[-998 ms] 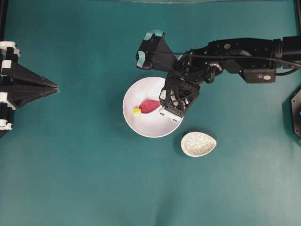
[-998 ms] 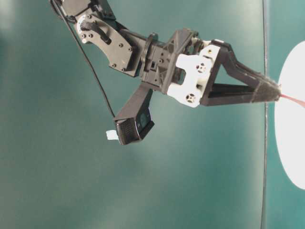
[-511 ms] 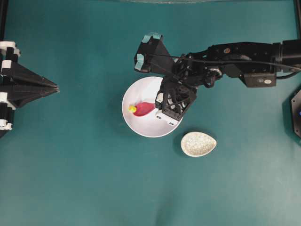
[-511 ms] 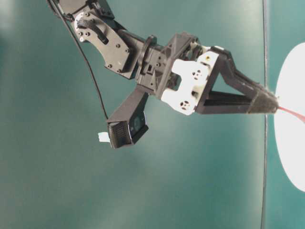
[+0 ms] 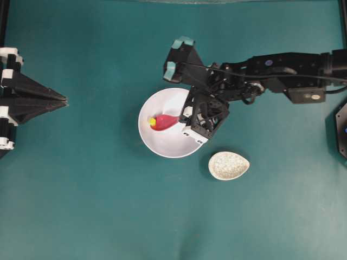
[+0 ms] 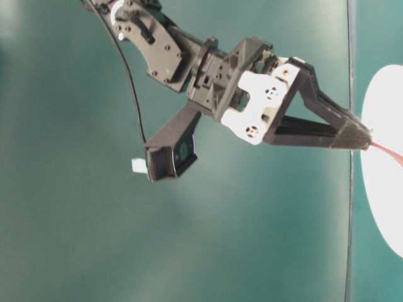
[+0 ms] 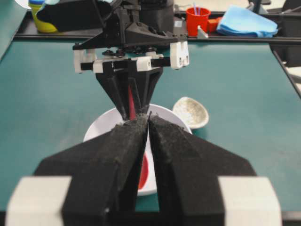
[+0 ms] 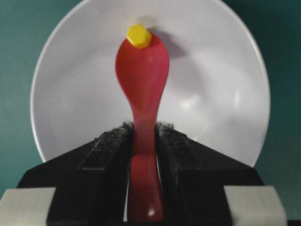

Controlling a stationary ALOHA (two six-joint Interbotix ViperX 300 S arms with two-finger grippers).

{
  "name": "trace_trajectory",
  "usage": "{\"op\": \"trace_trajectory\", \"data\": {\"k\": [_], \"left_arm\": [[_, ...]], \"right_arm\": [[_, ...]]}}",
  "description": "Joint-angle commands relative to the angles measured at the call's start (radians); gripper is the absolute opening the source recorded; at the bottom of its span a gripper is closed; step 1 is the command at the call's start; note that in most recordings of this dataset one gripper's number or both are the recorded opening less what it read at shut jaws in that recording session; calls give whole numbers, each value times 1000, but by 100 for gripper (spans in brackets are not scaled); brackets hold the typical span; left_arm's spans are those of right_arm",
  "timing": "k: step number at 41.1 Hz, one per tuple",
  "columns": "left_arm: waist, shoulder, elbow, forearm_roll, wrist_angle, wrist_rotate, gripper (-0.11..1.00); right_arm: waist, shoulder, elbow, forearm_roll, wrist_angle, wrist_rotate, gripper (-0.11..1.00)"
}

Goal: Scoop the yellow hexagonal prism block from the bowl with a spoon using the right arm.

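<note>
The white bowl (image 5: 162,145) stands mid-table. My right gripper (image 5: 182,120) reaches into it from the right, shut on the handle of the magenta-red spoon (image 5: 165,122). In the right wrist view the handle runs between the pads (image 8: 165,141) and the spoon (image 8: 142,75) points away over the bowl (image 8: 70,94). The yellow hexagonal block (image 8: 139,36) sits at the far tip of the spoon's head, overlapping its rim; from overhead the block (image 5: 153,122) lies at the spoon's left end. My left gripper (image 5: 65,100) is shut and empty at the left edge, far from the bowl.
A small speckled beige dish (image 5: 228,165) lies just right of and below the bowl. Beyond the table's far edge in the left wrist view are a red cup (image 7: 197,20), a blue cloth (image 7: 245,21) and a yellow container (image 7: 41,21).
The right gripper pushed the spoon slightly leftward. The block went from beside the spoon's tip to on it. The bowl slid slightly left. The left arm stayed still.
</note>
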Motion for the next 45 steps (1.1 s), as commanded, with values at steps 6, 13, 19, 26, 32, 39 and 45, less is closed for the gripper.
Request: {"op": "trace_trajectory", "data": {"k": [6,13,19,26,32,39,45], "left_arm": [[0,3,-28,2,-8,0,11],[0,3,-28,2,-6,0,11],[0,3,-29,2,-6,0,11],[0,5,-28,2,-6,0,11],[0,3,-28,2,-8,0,11],[0,2,-29,2,-8,0,11],[0,2,-29,2,-8,0,11]], "right_arm": [[9,-61,46,-2,-81,6,24],[20,-77,95,-2,-147,6,24],[31,-87,144,0,-232,6,24],[40,-103,192,0,-311,6,24],[44,-121,227,0,-370,5,24],[55,-144,275,-2,-448,5,24],[61,-163,308,-2,-509,5,24]]}}
